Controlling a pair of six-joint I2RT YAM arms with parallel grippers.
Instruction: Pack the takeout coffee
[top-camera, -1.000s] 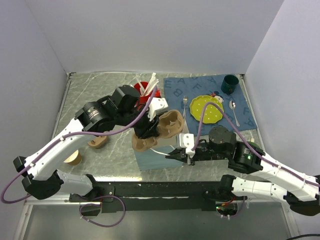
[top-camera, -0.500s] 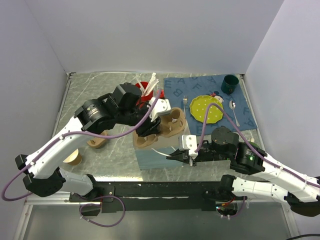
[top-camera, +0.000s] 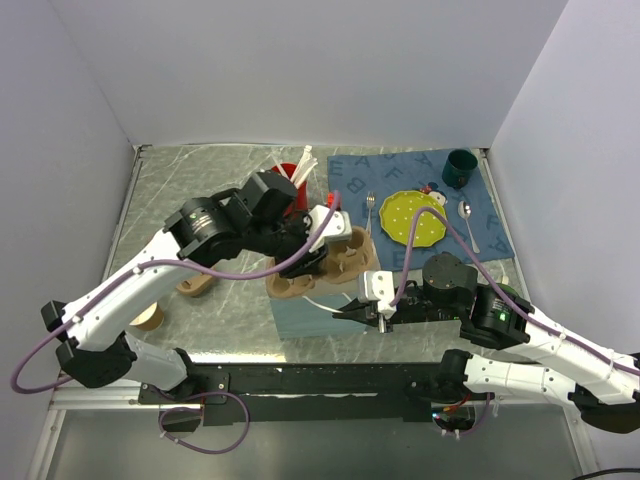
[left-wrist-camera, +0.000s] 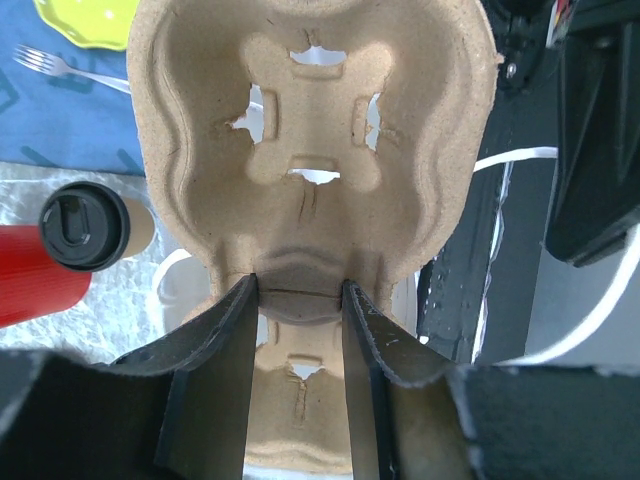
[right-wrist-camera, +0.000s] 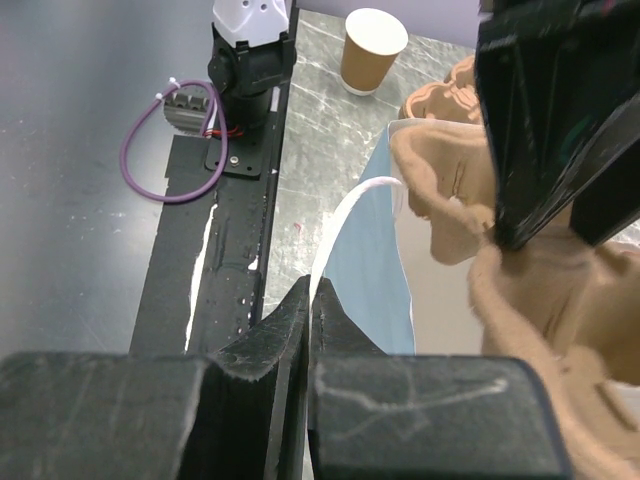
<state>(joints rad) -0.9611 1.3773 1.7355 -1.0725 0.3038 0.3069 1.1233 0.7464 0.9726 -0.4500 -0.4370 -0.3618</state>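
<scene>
The left fingers are partly closed, clamped on the narrow middle ridge of a moulded paper cup carrier. They hold it over the mouth of a light blue bag at the near edge of the counter. The right fingers are pinched fully shut on the bag's thin white handle, pulling that side of the mouth open.

The takeout coffee is not yet in the carrier. It stands upright on the counter, lid on, just beside the red cup, and they may be touching.

The main risk is likely the fit. The carrier looks about as wide as the bag's opening, so a corner may catch the rim and fold the soft wall inward. That would drag on the handle, and such a thin strap could slip out of the pinch and let the mouth collapse.

The hold on a single ridge is also narrow, so a snag may twist the carrier and land it crooked. The coffee would then sit badly in it.

Reaching for the coffee later may knock the red cup over.
</scene>
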